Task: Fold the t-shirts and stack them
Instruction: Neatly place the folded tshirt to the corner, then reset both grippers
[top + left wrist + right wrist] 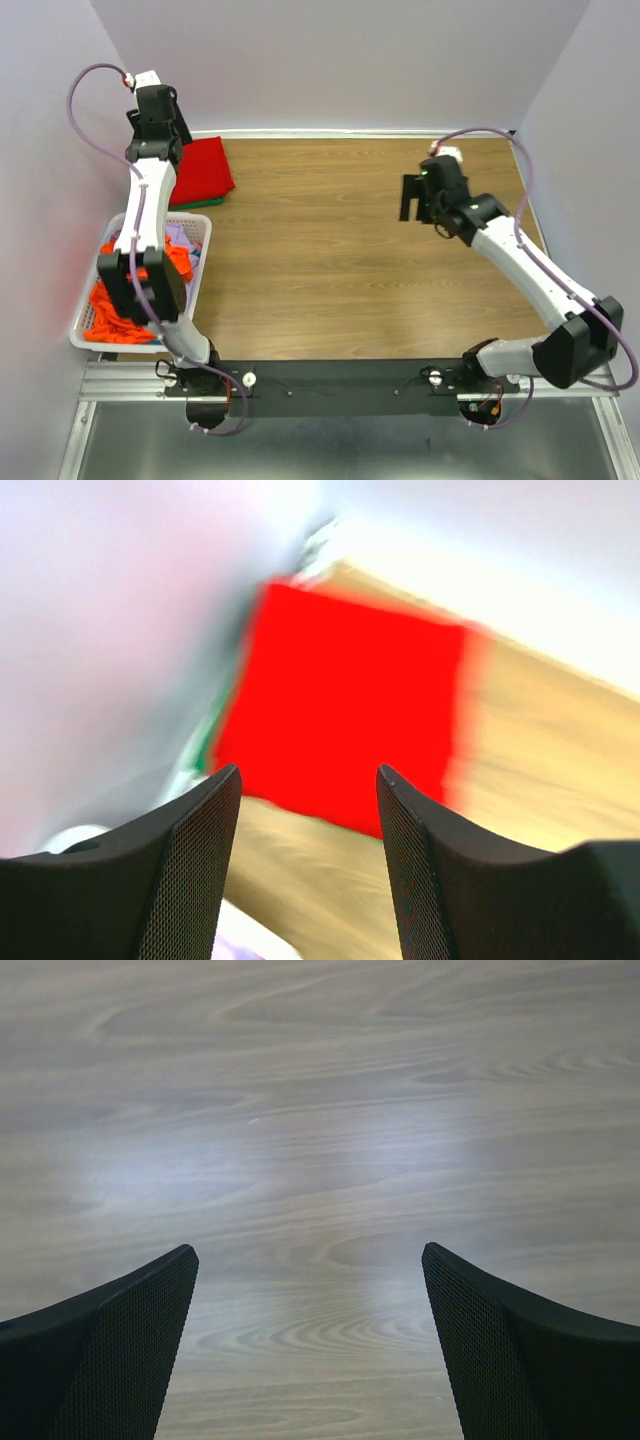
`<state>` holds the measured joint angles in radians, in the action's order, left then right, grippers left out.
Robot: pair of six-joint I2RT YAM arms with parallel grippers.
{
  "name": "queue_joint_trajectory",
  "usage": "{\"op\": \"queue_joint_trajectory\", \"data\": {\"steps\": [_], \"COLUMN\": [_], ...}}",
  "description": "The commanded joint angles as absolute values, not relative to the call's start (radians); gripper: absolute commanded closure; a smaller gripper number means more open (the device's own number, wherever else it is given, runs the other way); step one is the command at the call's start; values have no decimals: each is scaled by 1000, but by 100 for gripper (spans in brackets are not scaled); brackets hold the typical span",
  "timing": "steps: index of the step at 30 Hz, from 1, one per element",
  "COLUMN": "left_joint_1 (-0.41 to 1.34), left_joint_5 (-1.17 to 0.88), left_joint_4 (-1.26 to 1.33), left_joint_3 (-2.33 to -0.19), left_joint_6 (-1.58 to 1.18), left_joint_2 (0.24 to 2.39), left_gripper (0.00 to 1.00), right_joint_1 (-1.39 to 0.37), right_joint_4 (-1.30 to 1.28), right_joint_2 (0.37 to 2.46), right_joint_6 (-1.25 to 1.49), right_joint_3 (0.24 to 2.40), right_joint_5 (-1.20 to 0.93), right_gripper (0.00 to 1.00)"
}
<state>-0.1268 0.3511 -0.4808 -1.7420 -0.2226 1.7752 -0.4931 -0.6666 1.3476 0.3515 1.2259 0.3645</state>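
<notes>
A folded bright red t-shirt (204, 168) lies at the table's far left, on top of a dark green one whose edge (196, 203) peeks out below it. In the left wrist view the red shirt (350, 705) is blurred and lies ahead of the fingers, with a sliver of green (212, 730) at its left side. My left gripper (177, 152) (308, 775) hovers by the stack's left edge, open and holding nothing. An orange t-shirt (106, 312) and a pale lavender one (181, 238) lie crumpled in the basket. My right gripper (413, 198) (310, 1255) stands open over bare wood.
A white slatted basket (196, 221) stands at the table's left edge, partly under the left arm. White walls close in the left, back and right sides. The wooden tabletop (320, 250) stretches between the two arms.
</notes>
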Motion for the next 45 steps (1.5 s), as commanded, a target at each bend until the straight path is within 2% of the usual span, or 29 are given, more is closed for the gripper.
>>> {"op": "queue_joint_trajectory", "data": {"steps": [1,2,3,6,9,13,18,19,22,31,45], "left_joint_1": [-87,-84,-83,-81,-81,-80,-57,-57,-57,-57,-57], "left_joint_5": [135,112,103,106,207,291,364,377,388,301,275], "left_joint_4": [-359,-347,-344,-337,-371,-446,-544,-561,-590,-715,-756], "left_joint_3": [-1542,-1505,-1473,-1343,-1225,-1169,-1126,-1118,-1111,-1114,-1039], "left_joint_6": [-328,-334,-340,-321,-279,-244,-267,-275,-299,-302,-361], "left_joint_2": [1495,1439,1389,1116,900,676,465,433,333,224,104], "left_gripper": [35,34,28,28,27,26,25,21,18,16,11], "right_joint_1": [-370,-347,-313,-302,-302,-305,-307,-307,-308,-331,-365], "right_joint_4": [-744,-750,-756,-772,-772,-772,-744,-726,-716,-715,-712], "right_joint_2": [1232,1207,1159,1048,915,793,588,553,457,272,247], "right_joint_6": [414,416,419,426,431,382,328,315,276,291,273], "right_joint_3": [1262,1266,1270,1270,1244,1201,1137,1123,1089,963,962], "right_joint_5": [449,459,489,540,557,589,583,583,584,574,538], "right_gripper": [0,0,0,0,0,0,0,0,0,0,0]}}
